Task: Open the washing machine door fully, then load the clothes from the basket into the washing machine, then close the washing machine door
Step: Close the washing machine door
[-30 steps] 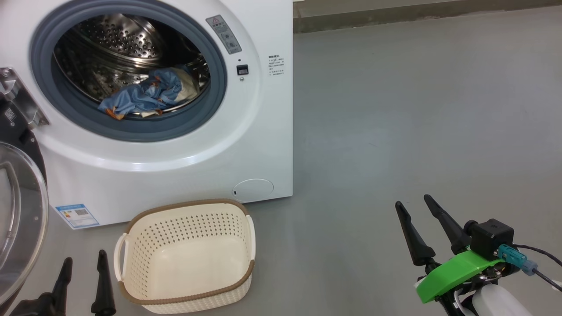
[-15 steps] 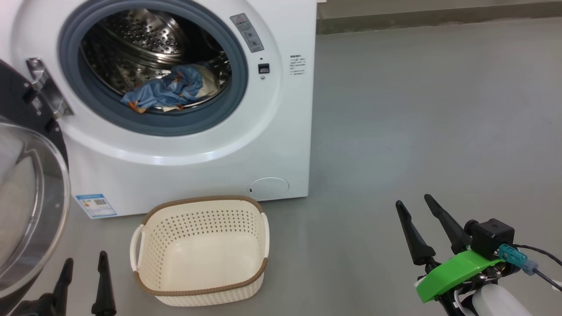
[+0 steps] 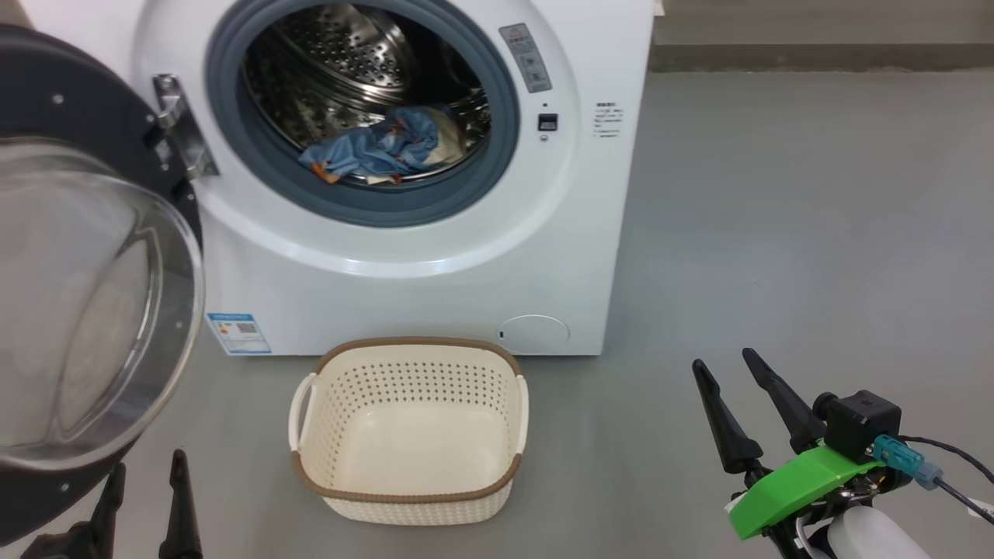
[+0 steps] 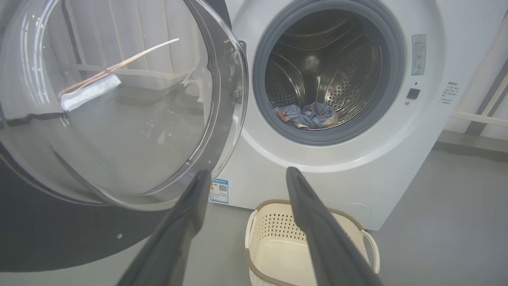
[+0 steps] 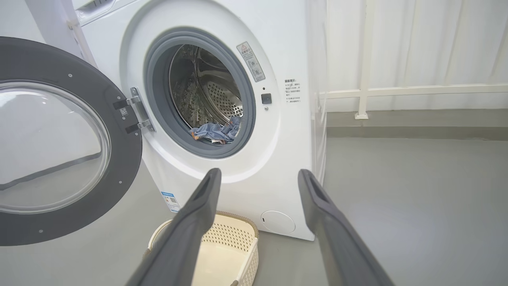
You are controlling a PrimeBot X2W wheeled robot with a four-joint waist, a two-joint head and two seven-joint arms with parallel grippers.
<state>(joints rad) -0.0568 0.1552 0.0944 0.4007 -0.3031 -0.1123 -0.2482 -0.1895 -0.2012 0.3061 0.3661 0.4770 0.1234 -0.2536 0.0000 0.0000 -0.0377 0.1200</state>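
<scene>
Door (image 3: 85,295) is swung wide on its hinge (image 3: 182,128), left of the opening, glass bowl facing the robot. Head view cuts it off at the left edge. The glass is see-through: in the left wrist view white rails and grey floor show behind it.

Clothes (image 3: 380,147) lie in a heap at the front of the drum (image 3: 342,54), just behind the gasket (image 3: 388,213). Blue with orange print is on top; the cream piece is mostly buried, only a pale edge shows at the right. Garment count: cannot tell.

Basket (image 3: 408,342) sits upright on the floor (image 3: 776,233) just in front of the washer (image 3: 404,272), below the opening, bare cream bottom showing. In the right wrist view a finger covers its near left side. Sticker (image 3: 237,334) at the washer's lower left and warning label (image 3: 528,58) by the opening: print too small to read. Round flap (image 3: 534,331) at lower right, shut.

Left gripper (image 3: 149,460) is low at the head view's bottom left, just beside the door's lower rim, body cut off by the frame. Touching the rim or not: cannot tell. Jaws spread apart, nothing between them. Right gripper (image 3: 722,357) is at lower right, well apart from the washer, jaws likewise spread and holding nothing. Green mount (image 3: 792,485) sits behind its fingers.

Floor is smooth matt grey. Right of the washer: white curtain (image 5: 416,47) and a white rail (image 5: 363,59) along the wall.
</scene>
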